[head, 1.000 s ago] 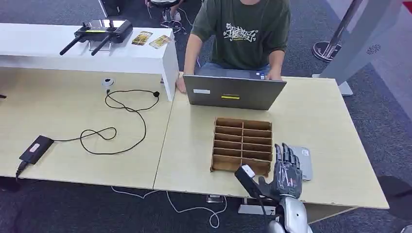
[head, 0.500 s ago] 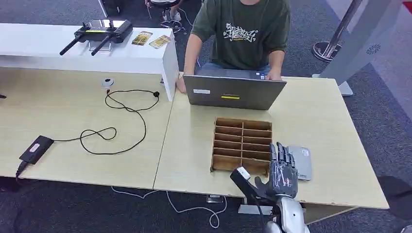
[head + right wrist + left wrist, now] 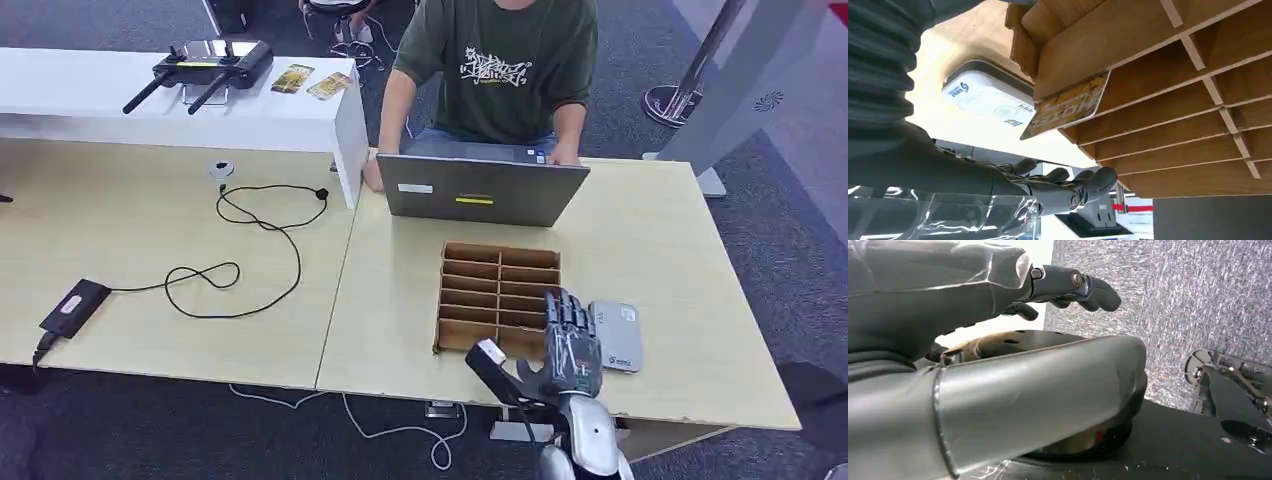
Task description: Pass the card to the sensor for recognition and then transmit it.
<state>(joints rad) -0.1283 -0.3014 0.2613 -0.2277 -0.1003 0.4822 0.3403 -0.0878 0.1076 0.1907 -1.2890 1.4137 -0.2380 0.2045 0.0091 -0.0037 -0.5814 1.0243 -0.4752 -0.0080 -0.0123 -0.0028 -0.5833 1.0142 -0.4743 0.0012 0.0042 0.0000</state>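
Your right hand (image 3: 568, 345) is open and holds nothing. The card (image 3: 1066, 106) sticks out of the wooden rack (image 3: 497, 296) near the desk's front edge. It looks thin, light and slippery, so pinch its free end.

You get even, bright overhead light on the table (image 3: 200, 250) with soft shadows; the head view is sharp, while both wrist views blur close up.
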